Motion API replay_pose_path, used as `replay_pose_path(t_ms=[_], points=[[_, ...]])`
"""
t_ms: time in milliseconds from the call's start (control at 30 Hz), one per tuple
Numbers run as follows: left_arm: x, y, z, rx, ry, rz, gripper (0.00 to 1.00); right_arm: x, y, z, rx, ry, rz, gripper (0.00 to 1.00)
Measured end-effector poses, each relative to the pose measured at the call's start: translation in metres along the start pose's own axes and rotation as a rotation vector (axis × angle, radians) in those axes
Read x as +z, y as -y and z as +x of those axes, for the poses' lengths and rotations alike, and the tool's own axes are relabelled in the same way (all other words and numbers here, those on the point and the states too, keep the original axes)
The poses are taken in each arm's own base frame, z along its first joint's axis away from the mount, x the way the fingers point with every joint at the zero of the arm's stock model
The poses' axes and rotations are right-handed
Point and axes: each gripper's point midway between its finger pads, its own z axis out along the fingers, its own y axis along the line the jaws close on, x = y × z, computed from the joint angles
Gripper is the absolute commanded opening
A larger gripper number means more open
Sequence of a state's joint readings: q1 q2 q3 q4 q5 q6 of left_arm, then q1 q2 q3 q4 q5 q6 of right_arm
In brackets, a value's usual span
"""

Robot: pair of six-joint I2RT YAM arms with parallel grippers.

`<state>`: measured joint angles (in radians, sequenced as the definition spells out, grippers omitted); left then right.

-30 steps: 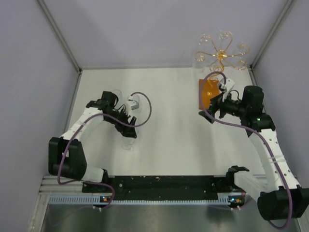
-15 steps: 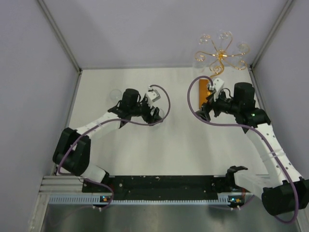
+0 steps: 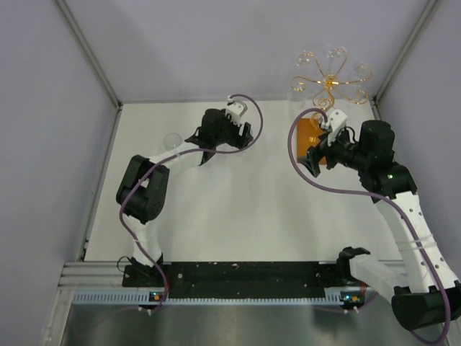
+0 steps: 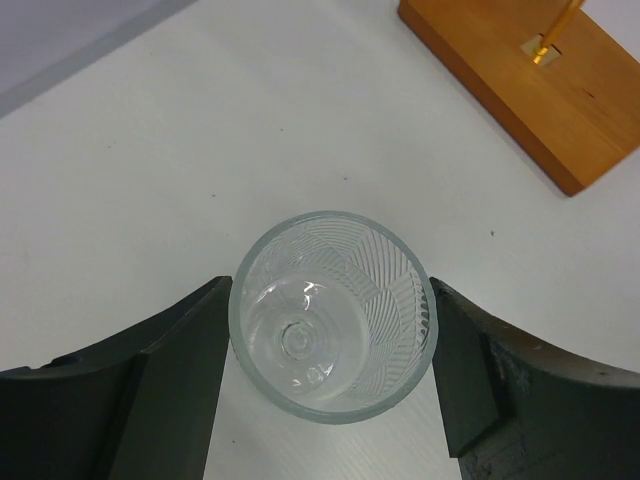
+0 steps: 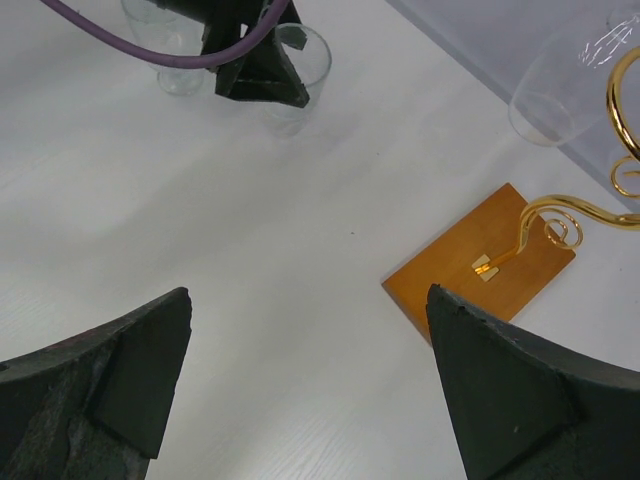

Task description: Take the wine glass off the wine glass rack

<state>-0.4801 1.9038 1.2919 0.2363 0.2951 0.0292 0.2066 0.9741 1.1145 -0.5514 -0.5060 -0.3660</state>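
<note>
The wine glass rack stands at the far right: gold scroll arms on an orange-brown base. Clear glasses hang from its arms, one showing in the right wrist view. My left gripper is at the far middle of the table, left of the base. It is shut on a ribbed clear wine glass, upright, one finger against each side of its rim; that glass also shows in the right wrist view. My right gripper is open and empty above the table beside the base.
Another clear glass stands on the table at the far left, also seen behind the left gripper in the right wrist view. Grey walls close in the back and both sides. A purple cable loops over each arm.
My left arm has swung from the near left out to the far middle, towards the rack, with the glass between its fingers. My right gripper has shifted only slightly by the rack base.
</note>
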Motion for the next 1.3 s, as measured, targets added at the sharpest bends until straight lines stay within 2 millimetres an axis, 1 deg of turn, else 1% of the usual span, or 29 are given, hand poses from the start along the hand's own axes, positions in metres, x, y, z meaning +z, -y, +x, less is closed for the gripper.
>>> replay_pose_path(t_ms=[67,133,300,433,533,633,733,767,867,967,1000,1067,1100,1167,1200,1300], points=[[0.009,-0.012,-0.008,0.002,0.018,-0.05,0.0,-0.002,0.0,-0.002,-0.002,0.002,0.003,0.99],[0.014,-0.021,-0.011,0.004,0.028,-0.09,0.0,-0.003,-0.001,0.0,0.002,-0.004,0.001,0.99],[0.021,-0.046,-0.005,-0.008,0.018,-0.166,0.0,-0.002,-0.002,0.003,0.008,-0.015,-0.002,0.99],[0.02,-0.071,0.004,-0.031,0.0,-0.211,0.0,0.001,-0.001,0.005,0.014,-0.026,-0.006,0.99],[0.018,-0.091,0.007,-0.048,-0.005,-0.249,0.0,0.004,0.0,0.008,0.021,-0.037,-0.01,0.99],[0.015,-0.111,0.006,-0.06,0.002,-0.291,0.0,0.005,0.0,0.01,0.029,-0.05,-0.014,0.99],[0.012,-0.129,0.005,-0.076,0.007,-0.328,0.0,0.005,0.002,0.005,0.026,-0.047,-0.013,0.99],[0.012,-0.133,0.005,-0.084,0.009,-0.339,0.01,0.005,0.003,0.004,0.025,-0.045,-0.013,0.99],[0.011,-0.149,0.003,-0.111,0.016,-0.38,0.2,0.007,0.004,0.002,0.026,-0.045,-0.013,0.99],[0.006,-0.16,0.005,-0.129,0.016,-0.411,0.28,0.01,0.006,0.004,0.031,-0.055,-0.017,0.99],[0.005,-0.162,0.005,-0.133,0.017,-0.415,0.32,0.011,0.006,0.004,0.033,-0.059,-0.018,0.99],[0.002,-0.167,0.005,-0.144,0.019,-0.426,0.5,0.013,0.007,0.005,0.036,-0.063,-0.02,0.99],[0.0,-0.17,0.006,-0.152,0.02,-0.432,0.55,0.014,0.007,0.006,0.038,-0.066,-0.021,0.99],[-0.001,-0.174,0.006,-0.16,0.022,-0.438,0.64,0.016,0.007,0.006,0.041,-0.069,-0.026,0.99],[-0.002,-0.175,0.006,-0.161,0.022,-0.438,0.7,0.017,0.008,0.006,0.041,-0.069,-0.028,0.99],[-0.004,-0.179,0.006,-0.163,0.023,-0.441,0.81,0.019,0.008,0.002,0.042,-0.064,-0.039,0.99]])
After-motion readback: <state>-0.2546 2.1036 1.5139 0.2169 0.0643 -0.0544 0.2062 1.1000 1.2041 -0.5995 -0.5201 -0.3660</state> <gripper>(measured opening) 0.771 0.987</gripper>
